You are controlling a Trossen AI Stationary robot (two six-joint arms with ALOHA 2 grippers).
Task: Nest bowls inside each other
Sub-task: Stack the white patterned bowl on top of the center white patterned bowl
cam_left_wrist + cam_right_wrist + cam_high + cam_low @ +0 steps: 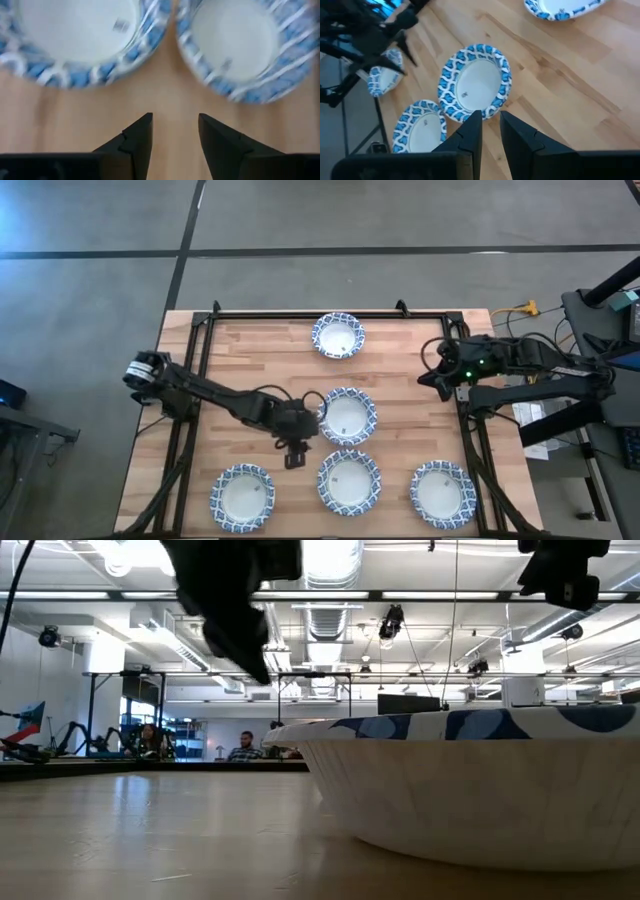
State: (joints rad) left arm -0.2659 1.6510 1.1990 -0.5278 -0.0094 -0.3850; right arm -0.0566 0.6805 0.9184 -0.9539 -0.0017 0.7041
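While the left gripper (294, 457) hangs over the table (250, 370), its fingers (137, 137) are spread with nothing between them. Two bowls sit just ahead of it: the front-left bowl (242, 497) and the front-middle bowl (349, 481). A middle bowl (347, 416) sits just beside it. The right gripper (440, 385) waits well away by the table's edge, fingers (470, 131) a little apart, holding nothing.
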